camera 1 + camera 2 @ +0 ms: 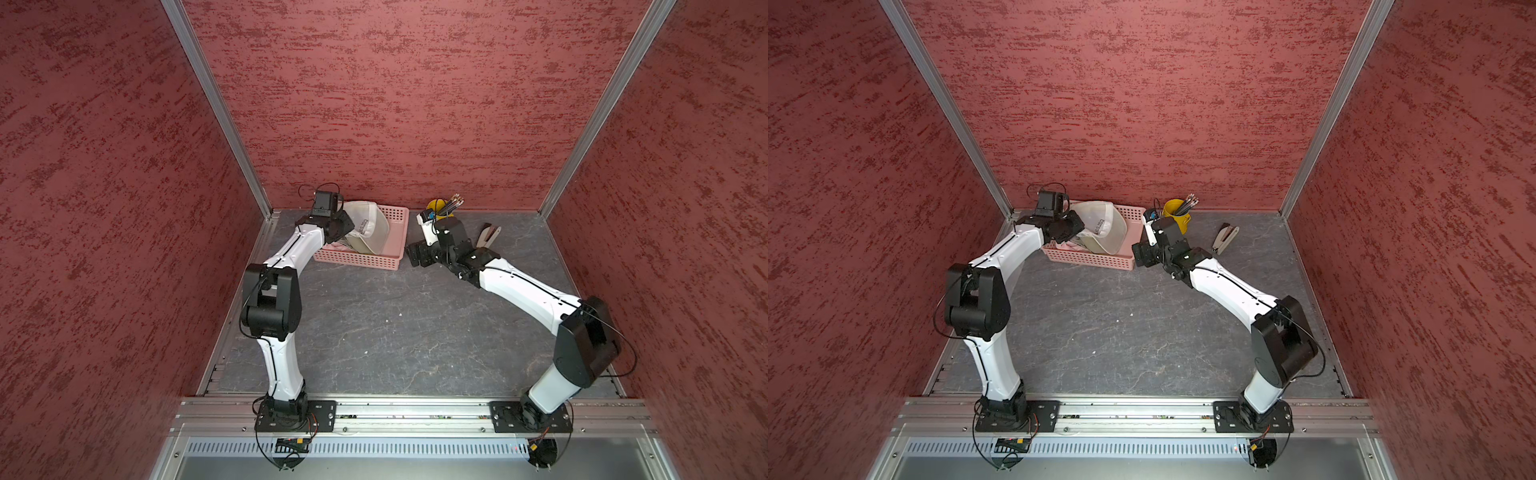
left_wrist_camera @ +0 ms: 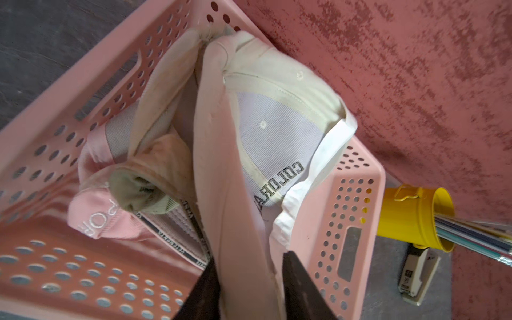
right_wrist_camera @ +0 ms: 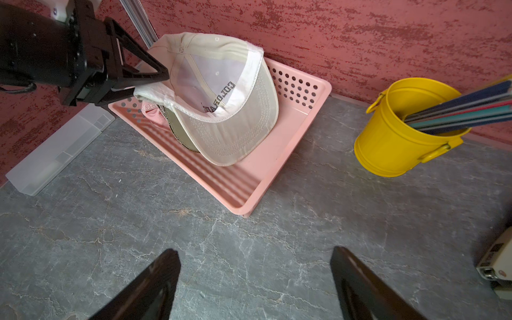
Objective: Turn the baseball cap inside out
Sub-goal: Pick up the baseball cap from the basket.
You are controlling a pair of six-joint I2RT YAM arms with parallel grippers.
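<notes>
- Right wrist view: your left gripper (image 3: 151, 81) clamps the cap (image 3: 221, 127) rim over the basket (image 3: 302, 83).
- Your right gripper (image 3: 253, 263) is spread, empty.
- Crown looks not yet inverted; flip remains.

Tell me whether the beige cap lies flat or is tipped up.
Tipped up: left pincer holds the beige cap by its rear, crown raised, brim sloping over the pink basket.

pink cap (image 3: 151, 109): mostly under baseball cap (image 3: 221, 91) | stapler (image 3: 496, 263): cut by edge
</notes>
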